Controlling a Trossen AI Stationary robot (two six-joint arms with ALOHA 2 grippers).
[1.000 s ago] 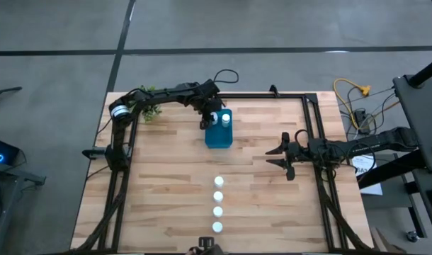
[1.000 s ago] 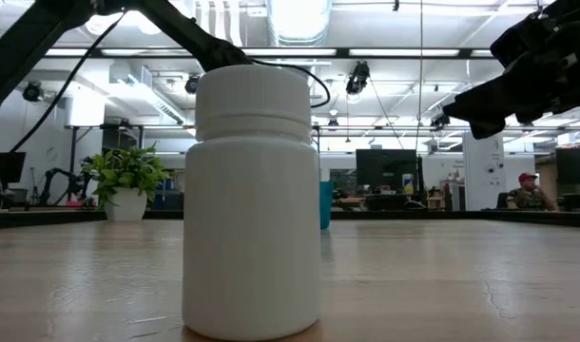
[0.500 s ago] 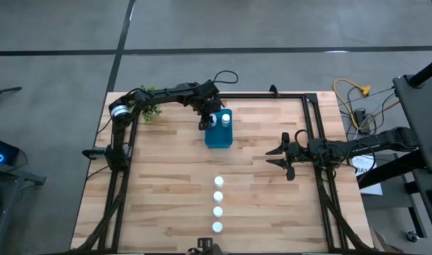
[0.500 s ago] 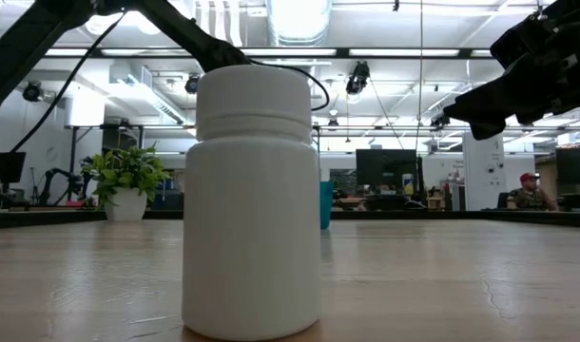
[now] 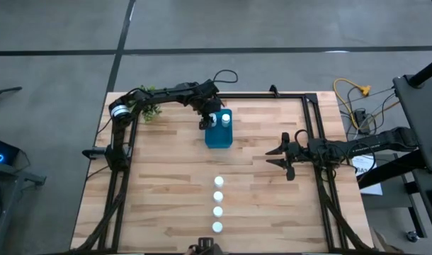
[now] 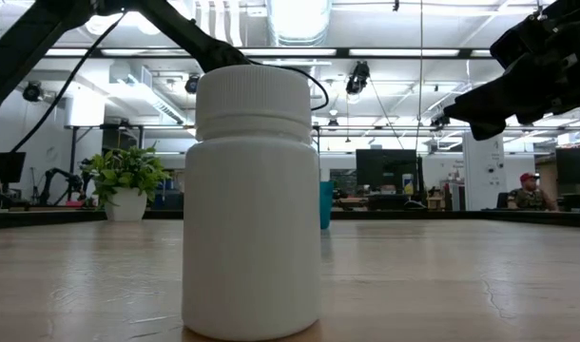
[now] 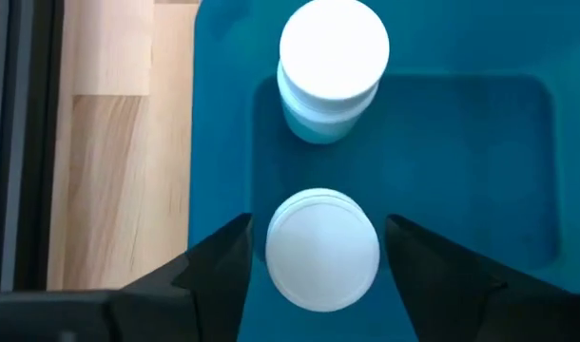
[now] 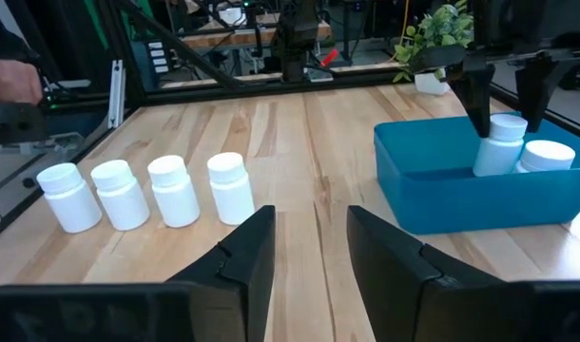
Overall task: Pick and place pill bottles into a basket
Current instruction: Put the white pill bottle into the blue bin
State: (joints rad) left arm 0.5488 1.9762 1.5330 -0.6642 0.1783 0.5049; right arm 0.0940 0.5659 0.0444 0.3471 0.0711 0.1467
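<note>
Pill bottles (image 8: 228, 188), seemingly unlabelled, plain white.

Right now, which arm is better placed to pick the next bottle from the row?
The right: its gripper hovers empty beside the four bottles. The left gripper is over the basket, fingers around a bottle there.

Even bright overhead lighting, glaring ceiling lights (image 6: 299, 17) in low view, soft shadows, mild blur
</note>
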